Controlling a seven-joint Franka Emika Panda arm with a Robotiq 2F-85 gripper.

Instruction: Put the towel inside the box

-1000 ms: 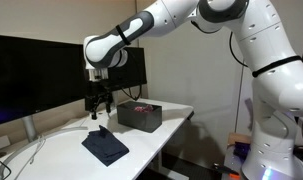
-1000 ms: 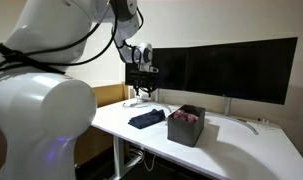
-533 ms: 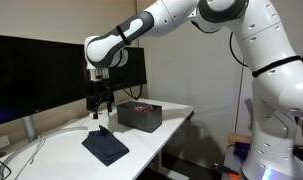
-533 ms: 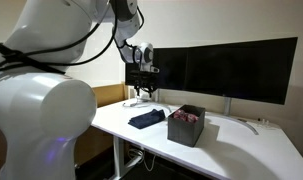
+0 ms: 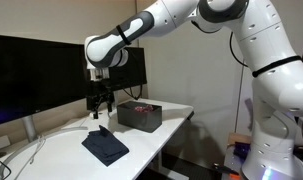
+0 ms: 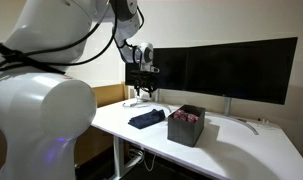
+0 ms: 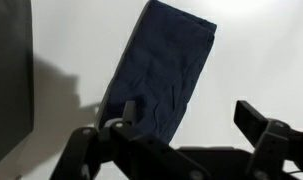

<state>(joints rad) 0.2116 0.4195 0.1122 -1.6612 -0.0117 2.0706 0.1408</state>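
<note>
A dark blue towel [image 5: 105, 146] lies flat on the white table in both exterior views [image 6: 145, 119]. In the wrist view the towel [image 7: 161, 70] fills the upper middle. A dark open box [image 5: 139, 116] stands beside it, also seen in an exterior view [image 6: 186, 126]. My gripper [image 5: 99, 111] [image 6: 141, 99] hangs open and empty above the table, a little above and behind the towel; it also shows in an exterior view. In the wrist view my gripper [image 7: 183, 115] has its jaws spread, one fingertip [image 7: 127, 110] over the towel's edge.
Dark monitors [image 5: 31, 72] stand along the back of the table [image 5: 51, 158], also in an exterior view [image 6: 226, 68]. White cables [image 5: 21, 160] lie near the monitor stand. The table's edges are close to the towel and box.
</note>
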